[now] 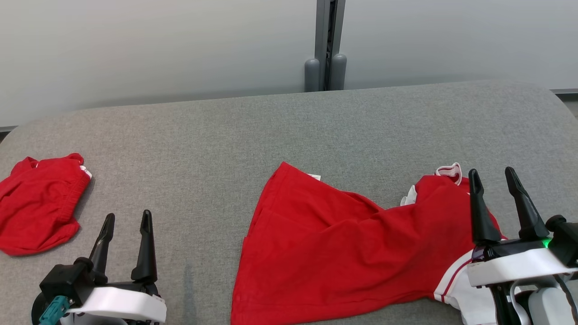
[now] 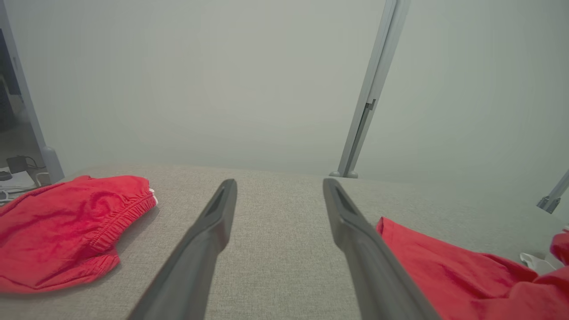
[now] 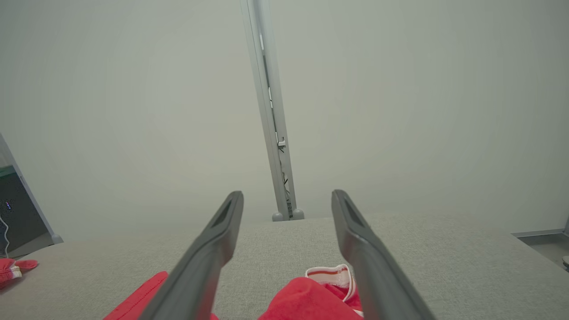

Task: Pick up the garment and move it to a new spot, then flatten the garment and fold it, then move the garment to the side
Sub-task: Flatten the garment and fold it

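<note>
A red garment with white trim lies spread and wrinkled on the grey table, from the middle to the right. Its left corner shows in the left wrist view as red cloth, and its white collar edge appears in the right wrist view. My right gripper hovers open over the garment's right end, nothing between its fingers. My left gripper stands open at the lower left, over bare table, left of the garment.
A second red garment with an elastic waistband lies bunched at the table's left edge, also seen in the left wrist view. A grey post stands against the pale wall behind the table's far edge.
</note>
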Controlling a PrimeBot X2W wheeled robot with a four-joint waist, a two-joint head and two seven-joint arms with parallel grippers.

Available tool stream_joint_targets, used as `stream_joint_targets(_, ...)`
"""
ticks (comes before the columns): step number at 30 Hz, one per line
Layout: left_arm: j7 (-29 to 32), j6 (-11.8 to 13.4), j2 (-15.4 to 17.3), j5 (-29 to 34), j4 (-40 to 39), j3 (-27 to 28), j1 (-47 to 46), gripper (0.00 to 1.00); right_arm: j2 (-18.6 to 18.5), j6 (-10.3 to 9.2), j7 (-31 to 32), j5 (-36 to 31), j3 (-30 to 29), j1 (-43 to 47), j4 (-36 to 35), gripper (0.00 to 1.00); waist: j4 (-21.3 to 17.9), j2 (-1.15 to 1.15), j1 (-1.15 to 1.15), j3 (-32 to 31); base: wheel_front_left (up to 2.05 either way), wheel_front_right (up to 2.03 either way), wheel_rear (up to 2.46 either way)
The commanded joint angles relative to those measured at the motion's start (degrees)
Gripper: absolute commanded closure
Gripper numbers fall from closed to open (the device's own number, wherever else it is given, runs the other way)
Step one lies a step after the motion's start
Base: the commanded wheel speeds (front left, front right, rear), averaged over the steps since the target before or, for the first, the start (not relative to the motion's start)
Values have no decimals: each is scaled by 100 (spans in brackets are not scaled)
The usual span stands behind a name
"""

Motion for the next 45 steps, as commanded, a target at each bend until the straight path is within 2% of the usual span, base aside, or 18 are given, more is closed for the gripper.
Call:
stream_joint_targets(1,-11,-37,-14,49,9,31,22,0,-30,12,-27,23,13,25,-15,0,3,0,0,3,0,0,0)
stream_joint_targets(13,-11,-170,-186,208,73,170,-1,0,-90,12,-27,78,56,-5,21,0,39,0,0,11,0,0,0)
stream_joint_targets(20,129,-317,-232,155,81,-12,39,0,-280,12,101,133,-194,94,175,0,-10,0,0,-47,0,0,0)
stream_joint_targets(30,1223,-554,-210,-54,-39,-524,78,0,-714,11,1236,371,-402,338,-102,0,-228,0,0,-5,0,0,0)
stream_joint_targets(37,1970,-664,-202,-164,132,-858,69,0,-715,10,2109,519,-670,614,-415,0,-358,0,0,69,0,0,0)
stream_joint_targets(41,2478,-713,-164,-239,307,-1070,103,0,-642,10,3059,700,-885,868,-493,0,-439,0,0,108,0,0,0)
stream_joint_targets(45,2862,-621,-89,-255,403,-1141,103,0,-609,10,3753,867,-871,1030,-514,0,-484,0,0,137,0,0,0)
